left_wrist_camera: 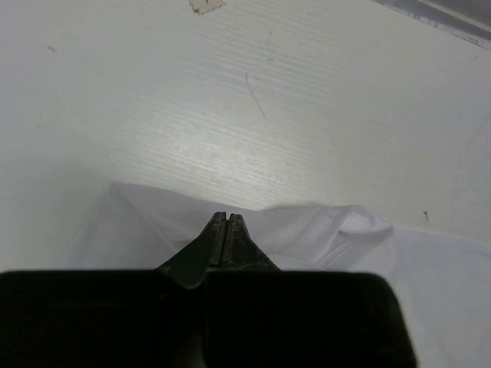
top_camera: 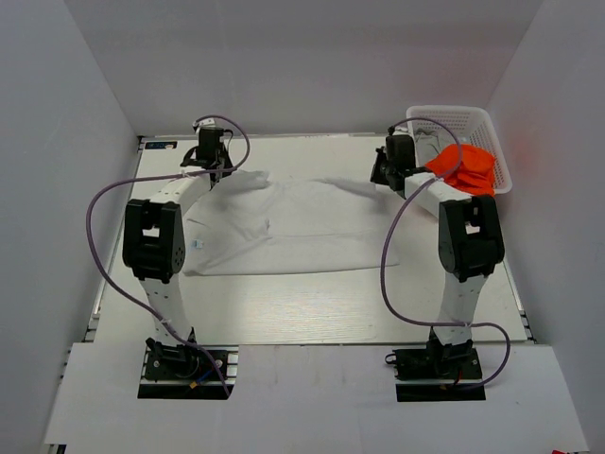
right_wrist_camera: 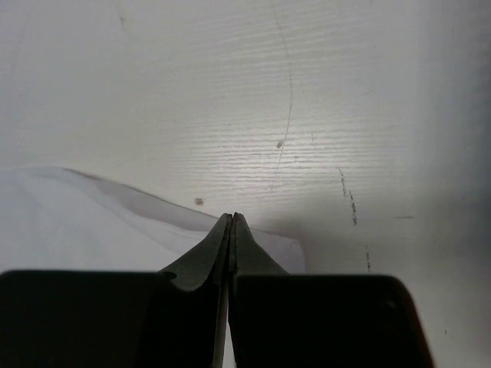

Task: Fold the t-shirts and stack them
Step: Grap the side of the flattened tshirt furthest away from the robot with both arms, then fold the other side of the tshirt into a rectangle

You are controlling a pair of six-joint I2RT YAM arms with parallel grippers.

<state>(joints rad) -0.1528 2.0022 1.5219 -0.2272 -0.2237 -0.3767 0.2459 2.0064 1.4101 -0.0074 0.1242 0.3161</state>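
The white t-shirt [top_camera: 302, 227] lies spread across the middle of the table. My left gripper [top_camera: 216, 168] sits at its far left corner. In the left wrist view the gripper [left_wrist_camera: 225, 216] is shut, and the white cloth [left_wrist_camera: 322, 230] rises up to its tips. My right gripper [top_camera: 381, 175] is at the shirt's far right corner. Seen from the right wrist, that gripper [right_wrist_camera: 232, 216] is shut on the edge of the cloth [right_wrist_camera: 77, 222]. The orange t-shirt [top_camera: 465, 168] hangs bunched over the near rim of the basket. Some grey cloth [top_camera: 427, 144] shows inside the basket behind it.
The white lattice basket [top_camera: 444, 111] stands at the far right corner, close beside my right arm. White walls close in the table at the back and on both sides. Purple cables loop off both arms.
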